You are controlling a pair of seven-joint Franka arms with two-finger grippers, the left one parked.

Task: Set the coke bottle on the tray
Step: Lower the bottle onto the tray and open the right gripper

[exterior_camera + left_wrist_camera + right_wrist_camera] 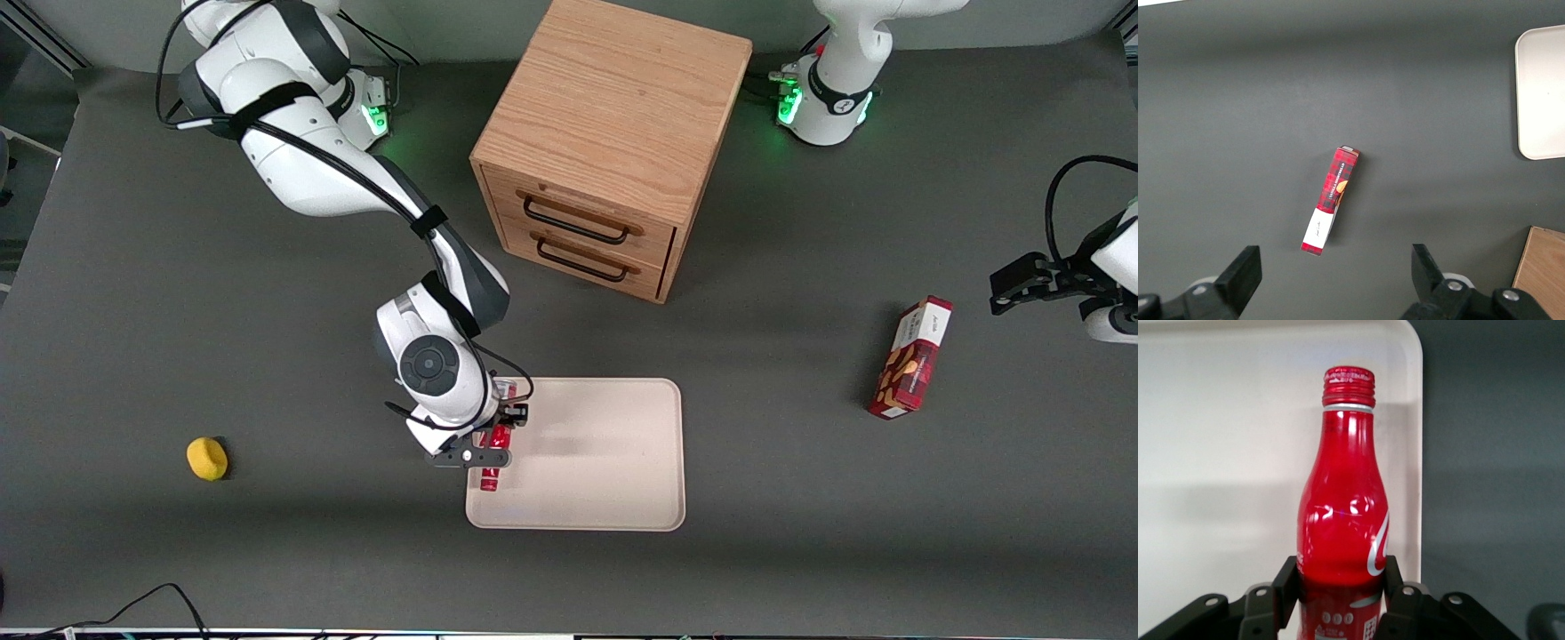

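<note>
Coke bottle (pixel 494 460) gripped over tray (pixel 605 462)

Gripper (pixel 492 444) lower-centre of front frame, jaws clamped on bottle body, bottle lying over tray's edge w/ cap toward cam.

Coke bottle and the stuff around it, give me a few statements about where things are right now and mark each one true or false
1. The gripper is shut on the coke bottle. True.
2. The coke bottle is over the tray, near the tray's edge toward the working arm's end. True.
3. The red snack box lies on the tray. False: it lies on the table, toward the parked arm's end.
4. The top drawer of the wooden cabinet is pulled open. False: both drawers look closed.
5. A yellow object sits on the table apart from the tray. True.
</note>
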